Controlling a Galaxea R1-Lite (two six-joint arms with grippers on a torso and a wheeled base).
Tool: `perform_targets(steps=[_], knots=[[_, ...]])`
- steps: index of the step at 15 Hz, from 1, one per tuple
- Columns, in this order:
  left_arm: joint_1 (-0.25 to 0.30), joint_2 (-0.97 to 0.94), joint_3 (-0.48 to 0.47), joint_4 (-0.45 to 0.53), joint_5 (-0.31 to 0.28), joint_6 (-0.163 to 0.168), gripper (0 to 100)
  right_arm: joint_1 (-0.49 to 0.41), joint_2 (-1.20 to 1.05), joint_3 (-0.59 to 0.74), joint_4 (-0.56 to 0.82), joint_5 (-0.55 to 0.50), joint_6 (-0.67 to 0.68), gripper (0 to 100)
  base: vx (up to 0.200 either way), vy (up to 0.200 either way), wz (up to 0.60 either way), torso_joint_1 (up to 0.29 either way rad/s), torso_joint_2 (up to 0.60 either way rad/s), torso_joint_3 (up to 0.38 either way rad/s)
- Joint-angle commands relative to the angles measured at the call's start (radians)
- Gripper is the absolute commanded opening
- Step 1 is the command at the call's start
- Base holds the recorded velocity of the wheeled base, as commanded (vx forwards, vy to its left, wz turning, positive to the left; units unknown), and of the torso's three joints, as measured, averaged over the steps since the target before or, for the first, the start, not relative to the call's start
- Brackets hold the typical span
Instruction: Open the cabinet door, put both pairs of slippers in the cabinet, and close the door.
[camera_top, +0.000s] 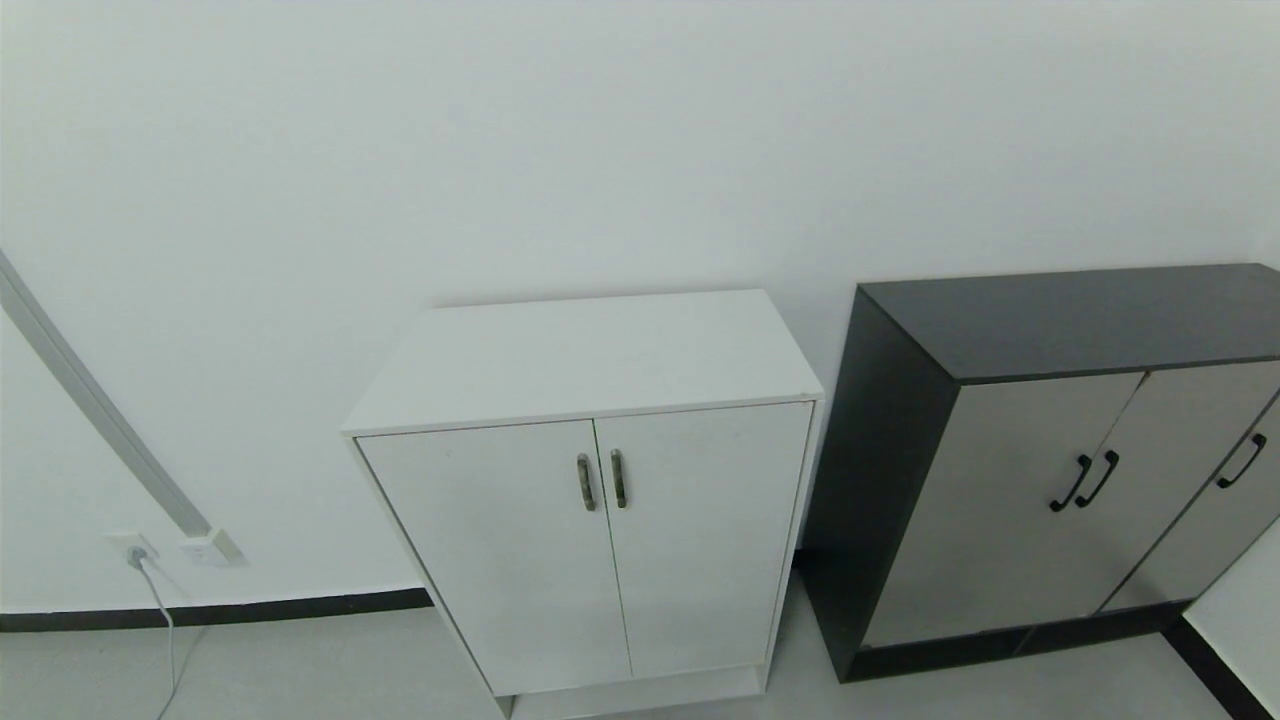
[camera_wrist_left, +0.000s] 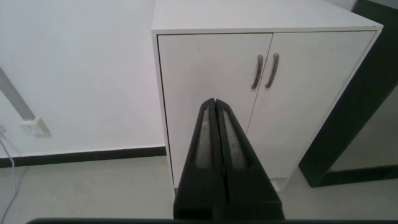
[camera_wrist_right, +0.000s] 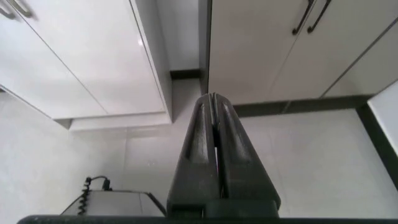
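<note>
A white two-door cabinet (camera_top: 590, 480) stands against the wall, both doors closed, with two metal handles (camera_top: 601, 480) side by side at the centre. In the left wrist view the same cabinet (camera_wrist_left: 261, 93) faces my left gripper (camera_wrist_left: 214, 106), which is shut with nothing in it and held back from the left door. My right gripper (camera_wrist_right: 213, 102) is shut and empty, low over the floor in front of the gap between the white cabinet (camera_wrist_right: 93, 56) and the dark one.
A black cabinet with grey doors (camera_top: 1060, 470) and black handles stands right of the white one, a narrow gap between them. A wall socket with a cable (camera_top: 135, 552) is low on the left wall. Grey floor (camera_top: 300, 670) lies in front.
</note>
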Motion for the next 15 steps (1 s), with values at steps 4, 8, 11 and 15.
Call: perform_targets(steps=[4, 8, 11, 15], knots=[[0.000, 0.001, 0.000, 0.000, 0.001, 0.000, 0, 0.052, -0.081, 0.000, 0.061, -0.003, 0.000, 0, 0.000, 0.000, 0.00, 0.000, 0.00, 0.000], [0.000, 0.001, 0.000, 0.000, 0.001, -0.002, 0, 0.078, -0.219, 0.003, 0.101, 0.001, -0.026, 0, 0.000, 0.000, 0.00, 0.000, 0.00, 0.000], [0.000, 0.001, 0.000, 0.000, 0.001, 0.000, 0, 0.041, -0.308, 0.004, 0.096, -0.005, -0.020, 0, 0.000, 0.000, 0.00, 0.000, 0.00, 0.000], [0.000, 0.001, 0.000, 0.000, 0.001, 0.000, 0, 0.013, -0.374, 0.004, 0.096, -0.009, 0.009, 0, 0.000, 0.000, 0.00, 0.000, 0.00, 0.000]])
